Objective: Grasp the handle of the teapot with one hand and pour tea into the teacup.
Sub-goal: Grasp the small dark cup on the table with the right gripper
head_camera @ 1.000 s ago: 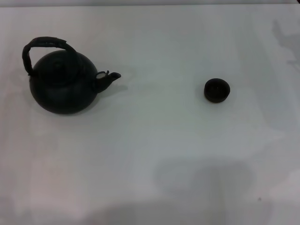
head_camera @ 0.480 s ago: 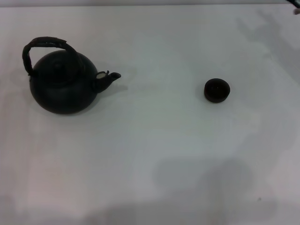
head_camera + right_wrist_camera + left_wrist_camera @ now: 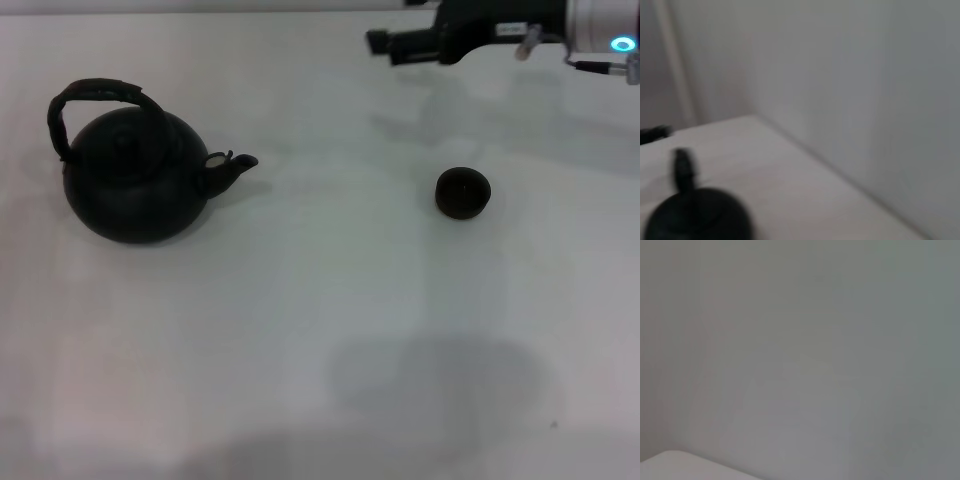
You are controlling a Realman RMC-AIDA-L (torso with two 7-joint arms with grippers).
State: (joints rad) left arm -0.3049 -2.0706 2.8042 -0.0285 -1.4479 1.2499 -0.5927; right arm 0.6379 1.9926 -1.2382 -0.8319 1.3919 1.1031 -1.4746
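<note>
the right tool (image 3: pixel 378 41) reaches in over the far edge of the white counter (image 3: pixel 320 330), its dark fingers pointing toward the robot's left; whether they are spread or pressed together cannot be told from here. it hangs beyond the teacup (image 3: pixel 463 192) and well apart from it, touching nothing. the left tool is out of sight, and its wrist camera shows only a blank wall and a corner of the white counter.

the teacup sits alone on the right half of the counter. well apart to the left stands the teapot (image 3: pixel 133 178), upright, its stubby spout aimed at the cup, the handle (image 3: pixel 92 95) arching over its lid. the right wrist view catches the pot's dark dome (image 3: pixel 697 215) low and blurred.

the step in hand appears to be the approach: nothing is gripped. next, the tool would need to cross to the handle, close around the top of the hoop, then lift and carry the pot to the cup.
</note>
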